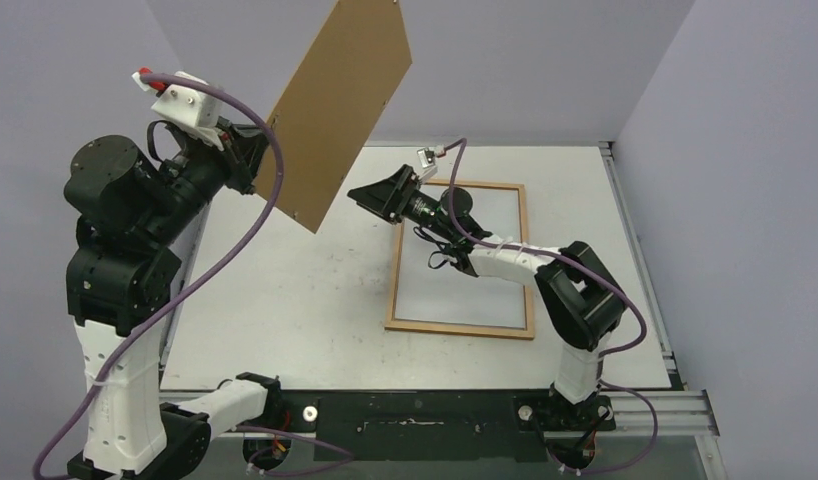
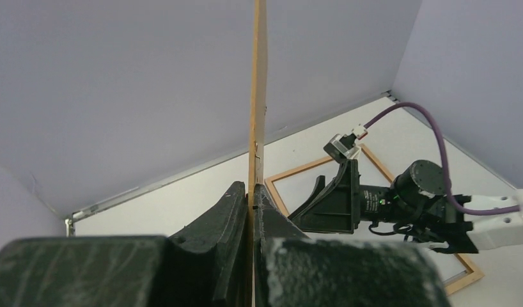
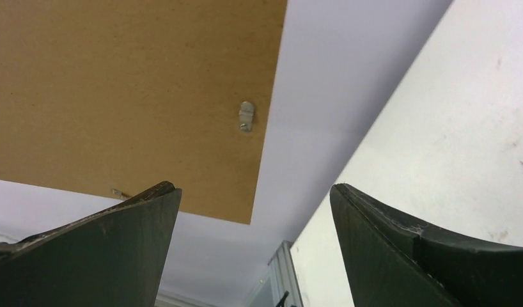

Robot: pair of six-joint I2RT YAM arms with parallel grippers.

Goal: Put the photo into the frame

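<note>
Frame (image 1: 460,328) lies flat, perhaps glazed; left claw (image 2: 251,192) pinches backing sheet (image 1: 340,110).

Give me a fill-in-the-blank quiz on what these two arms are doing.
1. The left gripper holds a brown backing board up in the ____.
2. The right gripper has its jaws ____.
3. The wooden frame lies flat on the table, held by ____ gripper.
Missing words: air; open; neither.
</note>
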